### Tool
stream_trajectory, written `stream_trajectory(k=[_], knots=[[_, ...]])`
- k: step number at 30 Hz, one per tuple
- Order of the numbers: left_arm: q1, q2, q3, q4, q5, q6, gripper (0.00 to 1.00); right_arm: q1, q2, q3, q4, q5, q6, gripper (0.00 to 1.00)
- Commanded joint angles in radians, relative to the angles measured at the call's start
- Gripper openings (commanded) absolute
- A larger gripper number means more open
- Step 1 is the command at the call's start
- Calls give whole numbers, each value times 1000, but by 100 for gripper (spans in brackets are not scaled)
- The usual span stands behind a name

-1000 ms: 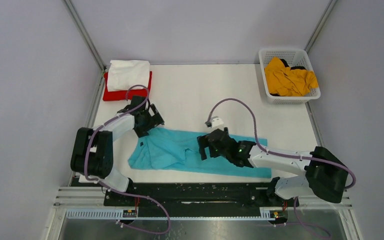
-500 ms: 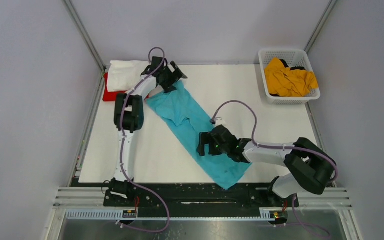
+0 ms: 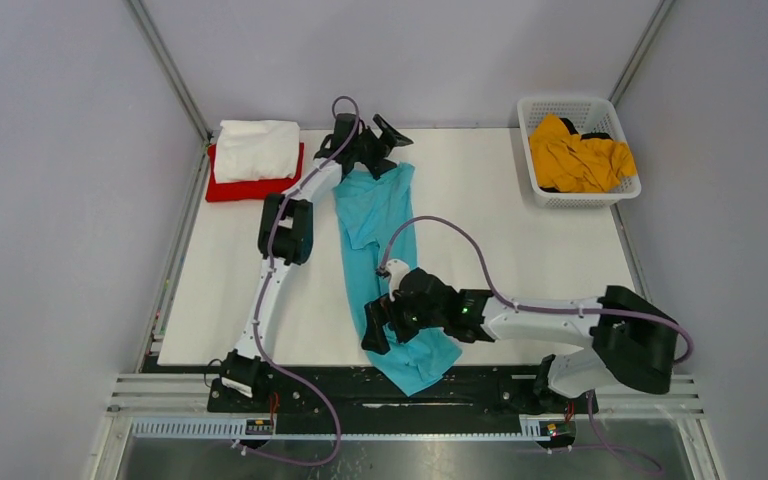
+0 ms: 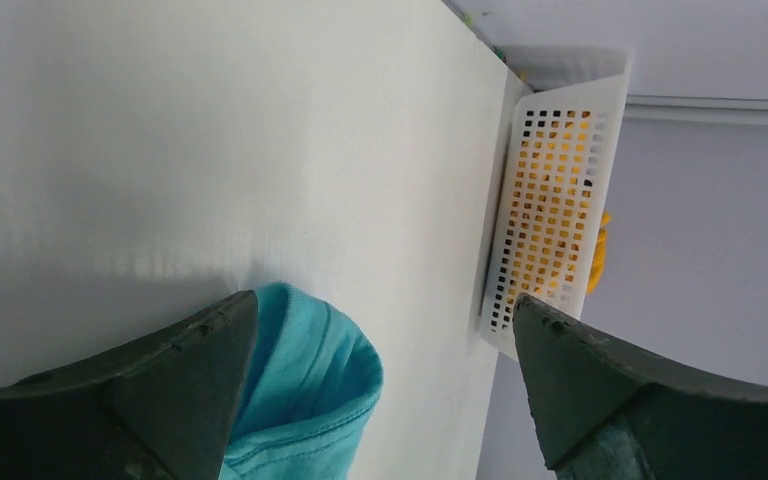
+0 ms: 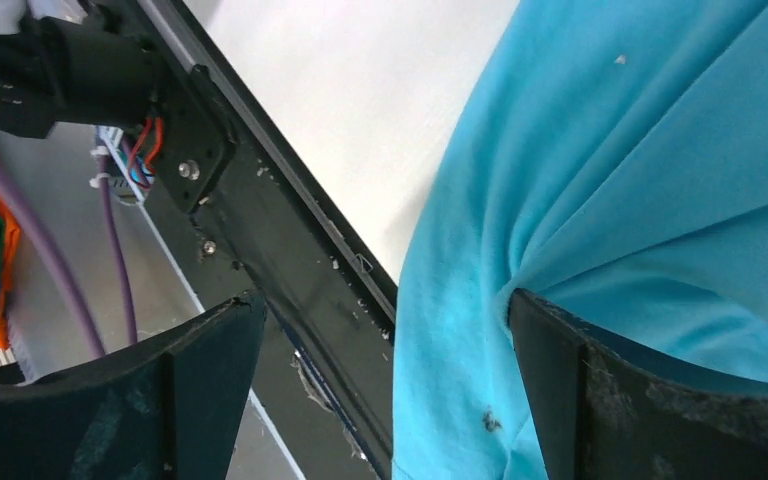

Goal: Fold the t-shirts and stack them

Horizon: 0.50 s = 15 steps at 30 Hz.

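I am holding my left gripper [image 4: 380,305] and right gripper [image 5: 385,310] spread, I think; the turquoise shirt [image 3: 375,215] is lying across the table [image 3: 520,230], near end hanging over; unheld, it could be sliding off.

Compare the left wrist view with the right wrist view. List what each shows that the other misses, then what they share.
Only the left wrist view shows the white lattice basket at the table's edge, with the mustard yellow t-shirt inside it, seen through the holes and past the rim. Only the right wrist view shows the black rail along the table's near edge, a purple cable beyond it, and cloth hanging over that edge. Both show the turquoise t-shirt and the white table.
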Motion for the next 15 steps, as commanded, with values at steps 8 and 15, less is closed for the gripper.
stream_trajectory(k=[8, 15], knots=[[16, -729, -457, -141, -86, 332, 99, -127, -181, 50, -208, 274, -56, 99], [15, -1214, -982, -232, -344, 452, 99, -263, 1, 261, -258, 194, -155, 100]])
